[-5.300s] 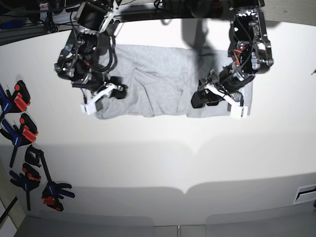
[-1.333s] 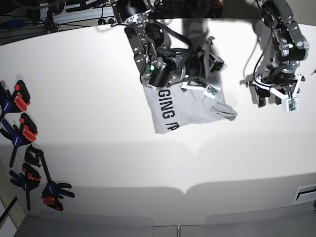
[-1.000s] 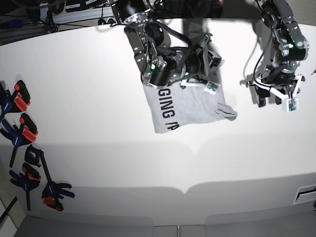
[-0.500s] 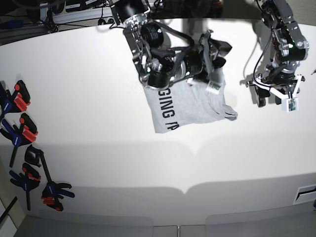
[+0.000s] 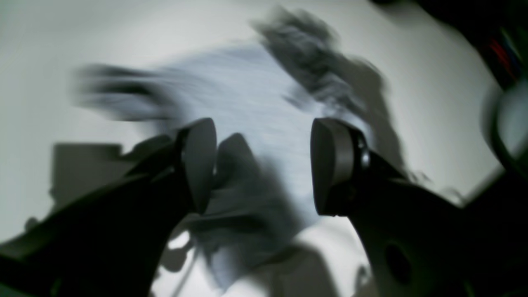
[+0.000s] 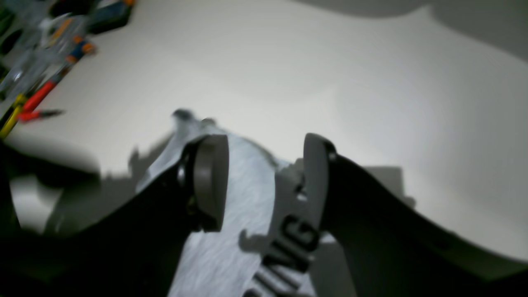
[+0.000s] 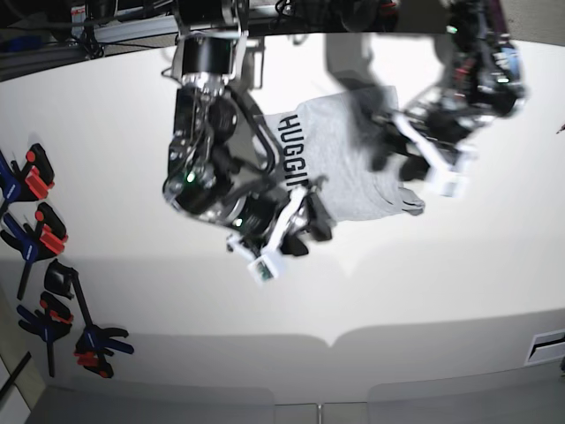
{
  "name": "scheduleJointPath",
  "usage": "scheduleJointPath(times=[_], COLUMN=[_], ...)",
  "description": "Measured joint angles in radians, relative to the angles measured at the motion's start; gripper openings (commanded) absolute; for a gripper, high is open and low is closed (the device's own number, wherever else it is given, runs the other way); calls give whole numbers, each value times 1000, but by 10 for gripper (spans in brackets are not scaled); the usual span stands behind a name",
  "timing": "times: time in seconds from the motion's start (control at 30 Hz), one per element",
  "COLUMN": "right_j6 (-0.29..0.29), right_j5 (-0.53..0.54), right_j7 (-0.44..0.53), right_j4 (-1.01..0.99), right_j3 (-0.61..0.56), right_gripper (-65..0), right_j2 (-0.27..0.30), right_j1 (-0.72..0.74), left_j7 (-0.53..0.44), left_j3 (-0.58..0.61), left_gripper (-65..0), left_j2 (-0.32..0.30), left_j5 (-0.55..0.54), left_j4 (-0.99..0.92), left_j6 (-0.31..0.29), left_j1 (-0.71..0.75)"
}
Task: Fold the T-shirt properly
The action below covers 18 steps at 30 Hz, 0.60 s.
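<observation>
Your right gripper [image 7: 296, 231] and left gripper [image 7: 424, 163], fingers apart and empty, flank the folded light-grey lettered cotton T-shirt [image 7: 340, 159], freeing it to lie flat.

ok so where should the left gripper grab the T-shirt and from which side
Probably the rumpled corner of the T-shirt nearest the left gripper, approached from above on that side. The bunched fabric there gives the open jaws something raised to pinch; other edges are rumpled too.
</observation>
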Motion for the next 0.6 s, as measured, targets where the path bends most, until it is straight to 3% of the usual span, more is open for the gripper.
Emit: scheduleJointPath(times=[0.03, 0.1, 0.17, 0.4, 0.5, 0.6], right_j6=[-1, -5, -8, -16, -19, -20], right_j5=[-7, -10, -28, -120, -116, -98], right_j7=[3, 8, 6, 52, 21, -83], right_j4=[-24, -94, -190, -467, -476, -476], right_j3=[3, 3, 3, 2, 2, 1], right_gripper=[-375, -375, -375, -375, -375, -375], right_j2=[0, 16, 20, 20, 19, 19], right_j1=[19, 58, 94, 159, 159, 162], left_j7=[-59, -187, -200, -174, -237, -278], left_j3=[33, 90, 142, 324, 353, 342], left_gripper=[-328, -331, -331, -330, -330, -330], left_j2=[1, -2, -5, -6, -8, -9], left_j5=[63, 185, 311, 348, 476, 622], left_j4=[0, 0, 0, 0, -23, -98], left_j6=[15, 128, 182, 184, 240, 294], left_j1=[12, 44, 69, 138, 145, 129])
